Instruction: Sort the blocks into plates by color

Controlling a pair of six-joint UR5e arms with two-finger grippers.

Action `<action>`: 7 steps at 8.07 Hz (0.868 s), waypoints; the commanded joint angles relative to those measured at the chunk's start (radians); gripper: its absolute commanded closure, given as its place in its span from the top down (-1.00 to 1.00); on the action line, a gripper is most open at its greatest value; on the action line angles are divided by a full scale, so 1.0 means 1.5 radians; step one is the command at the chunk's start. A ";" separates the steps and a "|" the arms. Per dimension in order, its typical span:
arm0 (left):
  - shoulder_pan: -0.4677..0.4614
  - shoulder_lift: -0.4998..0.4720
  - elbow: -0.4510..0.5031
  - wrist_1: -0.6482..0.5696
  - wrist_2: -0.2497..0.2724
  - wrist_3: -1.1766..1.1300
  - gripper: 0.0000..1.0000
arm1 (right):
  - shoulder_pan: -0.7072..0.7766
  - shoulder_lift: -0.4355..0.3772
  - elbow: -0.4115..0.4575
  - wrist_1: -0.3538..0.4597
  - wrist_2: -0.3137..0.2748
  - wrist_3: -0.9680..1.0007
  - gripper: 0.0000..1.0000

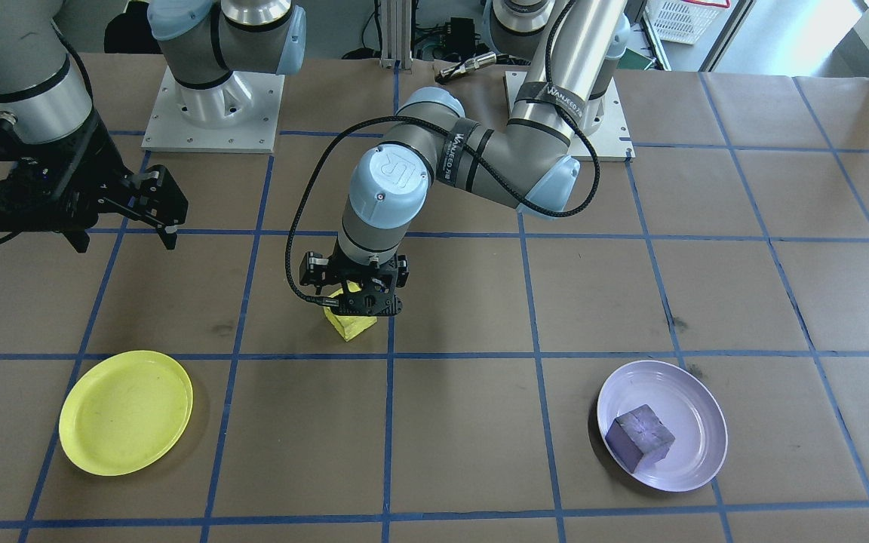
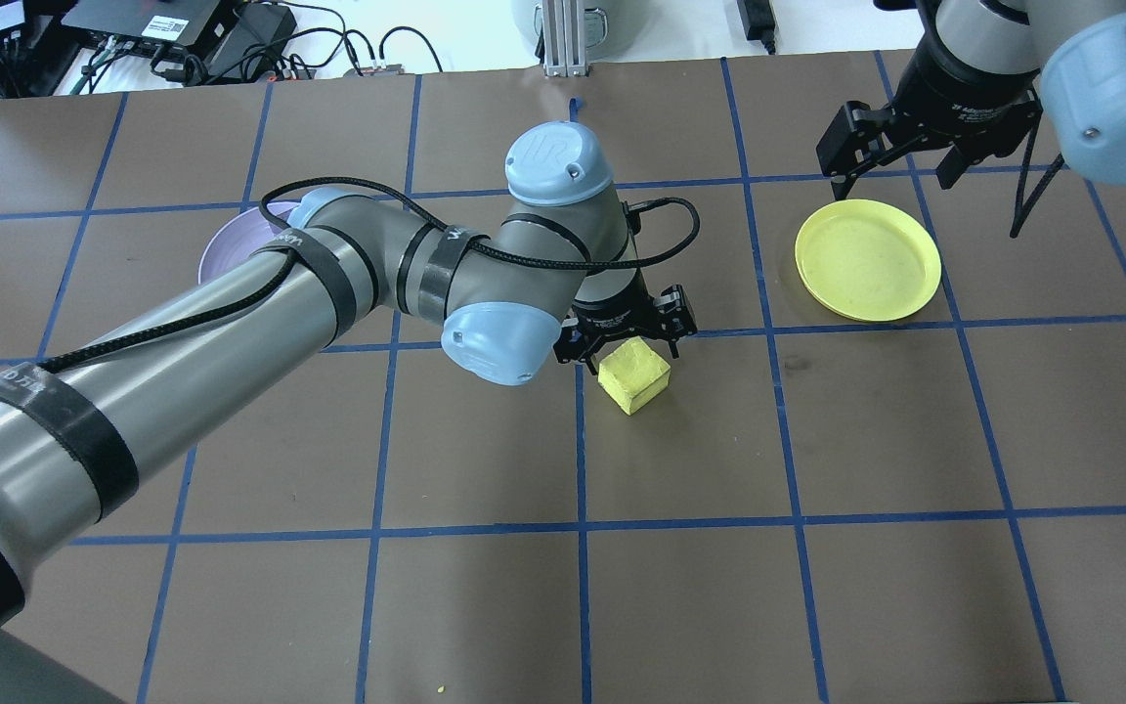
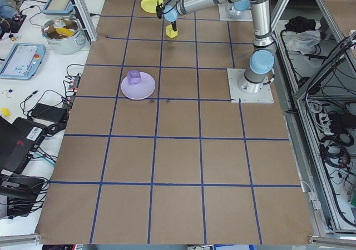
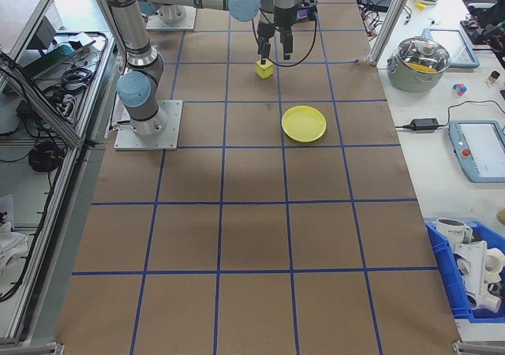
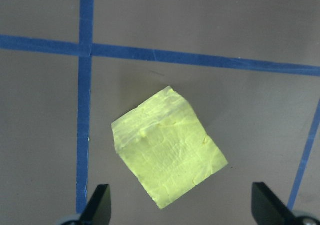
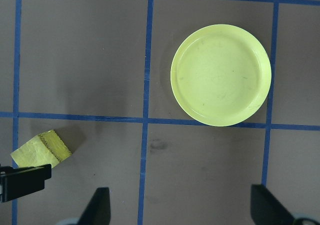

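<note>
Robotics lab: teach pendant (image 4: 481,148), taped table (image 4: 252,237).

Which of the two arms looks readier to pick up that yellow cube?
The left. Its gripper hangs right above the yellow cube, fingers open on either side. The right gripper is off by the yellow plate.

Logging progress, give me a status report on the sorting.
Left pincer open above yellow block. Right pincer open, empty. Purple block in lavender plate; yellow plate empty. Nothing in the way.
</note>
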 commanded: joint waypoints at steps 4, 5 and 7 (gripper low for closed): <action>0.122 0.093 0.004 -0.075 0.073 0.211 1.00 | 0.024 -0.002 0.006 -0.001 0.047 0.001 1.00; 0.152 0.117 0.004 -0.108 0.095 0.260 1.00 | 0.043 0.002 0.007 -0.001 0.047 0.002 1.00; 0.172 0.161 0.007 -0.174 0.126 0.268 1.00 | 0.120 0.042 0.011 -0.012 0.045 0.001 1.00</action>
